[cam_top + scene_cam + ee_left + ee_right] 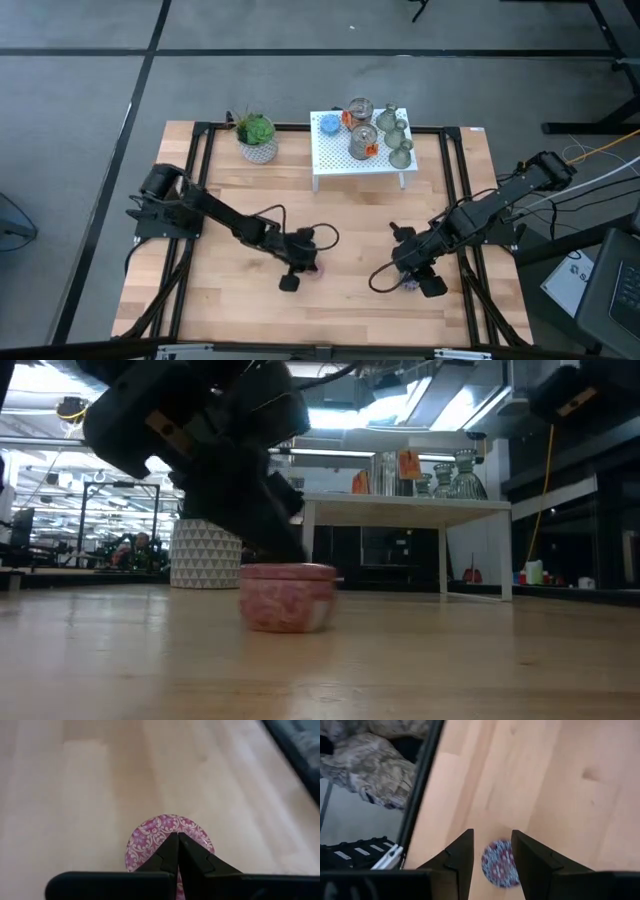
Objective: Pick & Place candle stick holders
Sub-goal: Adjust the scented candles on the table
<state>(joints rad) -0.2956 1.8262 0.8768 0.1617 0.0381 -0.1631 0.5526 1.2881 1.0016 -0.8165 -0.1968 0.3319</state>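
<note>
Three dull olive-grey candle stick holders (397,135) stand on a small white stand (335,160) at the table's far side, far from both grippers. Near the table's middle my left gripper (178,836) is shut, its tips slanting down over a pink patterned round tin (150,837) that moves along with it. At the right my right gripper (492,835) hangs open above a purple patterned disc (500,864) lying flat on the table (410,287). Neither of its fingers touches that disc. My left gripper's shut fingertips (172,845) stand at the pink tin's top face (159,831), coming from above at a slant. They touch it. The tin moves along with my left gripper.
A potted plant in a white patterned pot (258,140) stands at the far left of the table. The white stand also bears a blue disc (328,124) and jars (360,140). Black frame rails (200,170) run along the table's sides. Bare wood lies between the two arms.
</note>
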